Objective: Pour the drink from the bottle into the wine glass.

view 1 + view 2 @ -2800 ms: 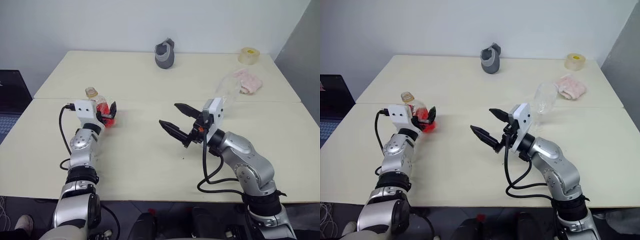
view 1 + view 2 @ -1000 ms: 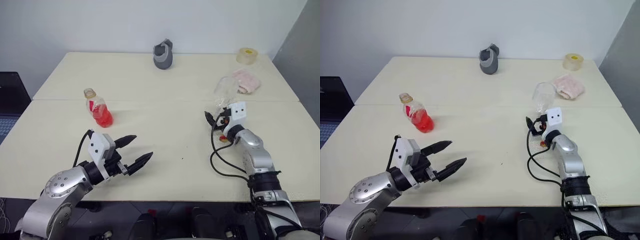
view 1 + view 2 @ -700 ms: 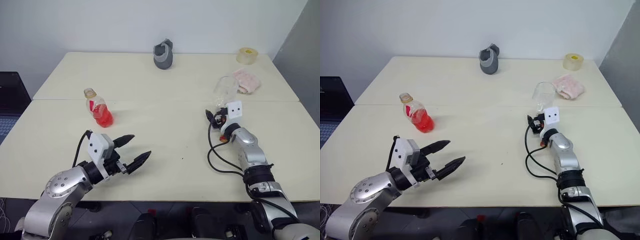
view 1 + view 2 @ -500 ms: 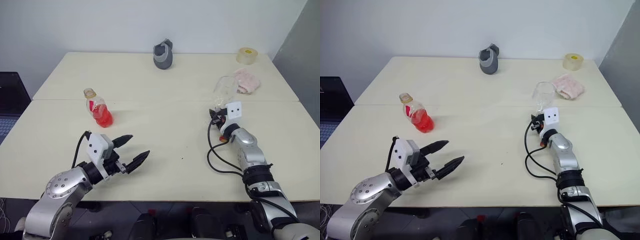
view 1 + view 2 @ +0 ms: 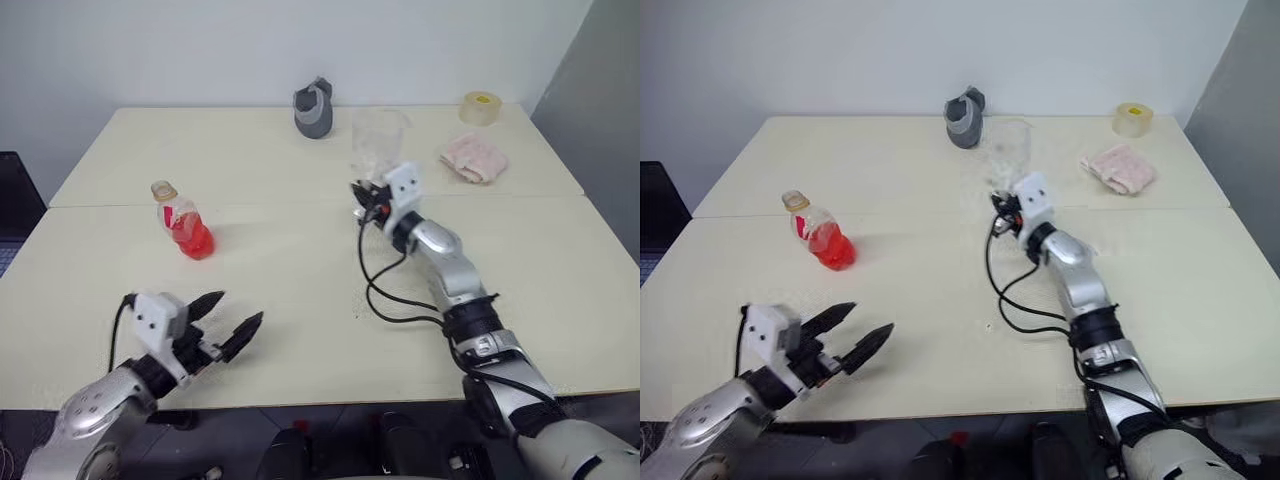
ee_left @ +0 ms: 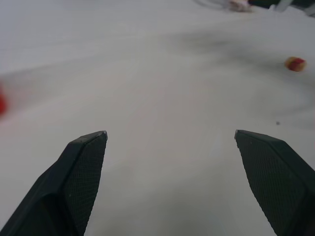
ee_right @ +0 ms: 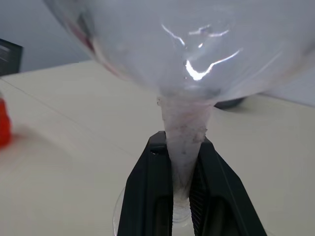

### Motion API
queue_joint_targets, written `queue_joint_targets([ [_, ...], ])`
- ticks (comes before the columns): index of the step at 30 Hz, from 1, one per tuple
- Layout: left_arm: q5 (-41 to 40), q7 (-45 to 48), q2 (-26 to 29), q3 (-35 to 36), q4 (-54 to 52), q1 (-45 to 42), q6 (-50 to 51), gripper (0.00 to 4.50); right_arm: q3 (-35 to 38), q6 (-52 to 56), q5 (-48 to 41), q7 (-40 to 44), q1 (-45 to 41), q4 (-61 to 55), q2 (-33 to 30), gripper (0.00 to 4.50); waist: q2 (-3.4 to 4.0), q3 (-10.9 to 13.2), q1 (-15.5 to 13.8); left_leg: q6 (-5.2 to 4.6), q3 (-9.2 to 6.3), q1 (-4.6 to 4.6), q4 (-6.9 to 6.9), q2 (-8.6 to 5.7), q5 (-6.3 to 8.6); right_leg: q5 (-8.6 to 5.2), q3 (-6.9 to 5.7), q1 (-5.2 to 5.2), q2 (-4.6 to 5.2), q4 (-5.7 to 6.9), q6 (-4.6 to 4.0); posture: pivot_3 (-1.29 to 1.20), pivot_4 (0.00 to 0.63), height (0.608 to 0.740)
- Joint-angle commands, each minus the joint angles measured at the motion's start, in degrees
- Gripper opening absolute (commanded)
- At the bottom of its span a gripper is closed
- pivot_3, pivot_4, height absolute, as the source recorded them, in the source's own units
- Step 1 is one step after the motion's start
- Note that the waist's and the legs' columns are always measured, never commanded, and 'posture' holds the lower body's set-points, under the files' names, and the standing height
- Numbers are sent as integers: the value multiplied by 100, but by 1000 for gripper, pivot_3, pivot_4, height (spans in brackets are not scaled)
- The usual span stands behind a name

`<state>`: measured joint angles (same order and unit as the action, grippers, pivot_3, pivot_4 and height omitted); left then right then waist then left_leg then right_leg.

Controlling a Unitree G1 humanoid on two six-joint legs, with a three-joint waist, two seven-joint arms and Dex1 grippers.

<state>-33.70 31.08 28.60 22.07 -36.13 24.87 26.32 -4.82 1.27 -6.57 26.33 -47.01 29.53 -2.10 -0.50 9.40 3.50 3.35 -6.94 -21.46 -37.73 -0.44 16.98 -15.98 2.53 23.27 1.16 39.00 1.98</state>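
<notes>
1. Step in hand, as I read it: carrying the wine glass [image 5: 378,143] toward the bottle side. right gripper [image 7: 179,189] is pinching the glass by its stem, fingers [image 7: 147,196] pressed on both sides just below the bowl
2. To do it well: keep the stem vertical during transit; a thin stem in a two-finger pinch can pivot, so move slowly with no wrist roll. The bowl sits high above the grip, so it is top-heavy
3. Set it down flat on the foot, on open table [image 5: 300,260] right of the bottle [image 5: 180,222]; leave clearance so the pour arc does not knock it
4. Bottle stands upright on the left part of the table, near the seam between the two tabletops, with the drink [image 5: 190,240] low in its base and the top looking yellowish; well apart from both grippers
5. A small orange-yellow item [image 6: 295,64] lies on the table in the left wrist view; cannot tell whether it is the cap
6. Right arm pose: stretched far forward over mid-table, gripper pointing away and slightly up, glass bowl near the grey jug-like object [image 5: 312,108] in the head views
7. Left arm pose: low at the near left edge, left gripper [image 5: 225,318] spread wide and empty, pointing toward the table centre, well short of the bottle
8. Far right: tape roll [image 5: 479,107] and pink cloth [image 5: 472,157], out of the way
</notes>
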Motion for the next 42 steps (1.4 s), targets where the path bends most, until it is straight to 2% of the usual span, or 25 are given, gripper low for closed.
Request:
queue_joint_targets([
  [1,184,-156,-314,288,-606,694,-408,4500,-177,-201,-6,229,-274,286,322,130,-1,0,-14,1,3,0,-2,-2,0,0,3,0,0,-1,0,0,150,740],
  [9,517,-452,-965,207,-983,1534,-908,4500,-500,-984,425,535,-339,1774,575,130,0,2,-109,0,8,0,-9,-10,1,0,1,-5,-1,-3,0,0,150,740],
  [17,714,-446,-1115,37,-793,1461,-1200,4500,-335,-1444,507,448,-461,2619,586,130,2,3,-42,0,15,3,-5,-6,1,-1,4,-3,-11,-1,-1,0,150,740],
  [23,721,-362,-1008,-3,-435,1101,-1222,4500,-27,-1427,338,371,-441,2521,614,2191,3,4,-36,0,13,3,-5,-5,1,-1,3,-3,-11,0,-1,0,150,740],
  [27,704,-255,-917,37,-119,892,-1288,4500,-66,-1219,236,669,-36,1653,521,3559,4,3,-30,0,12,3,-3,-5,1,-1,3,-3,-12,0,-1,0,150,740],
  [33,691,-477,-888,140,451,263,-1210,4500,-494,-165,154,1285,1250,-898,-60,3559,2,2,-82,0,2,0,-7,-6,1,-1,-2,-5,-6,-1,-1,0,150,740],
  [38,883,-898,-857,125,960,-614,-1184,4500,-564,923,-140,1643,2308,-3025,-901,3559,0,1,-136,0,-2,-1,-9,-4,1,-1,-6,-6,-7,0,0,0,150,740],
  [42,1057,-1155,-785,198,1463,-1269,-1215,4500,-576,1553,-574,1950,2807,-4293,-1454,3559,-2,0,-148,0,-1,1,-9,-4,1,-1,-5,-7,-7,-1,0,0,150,740],
])
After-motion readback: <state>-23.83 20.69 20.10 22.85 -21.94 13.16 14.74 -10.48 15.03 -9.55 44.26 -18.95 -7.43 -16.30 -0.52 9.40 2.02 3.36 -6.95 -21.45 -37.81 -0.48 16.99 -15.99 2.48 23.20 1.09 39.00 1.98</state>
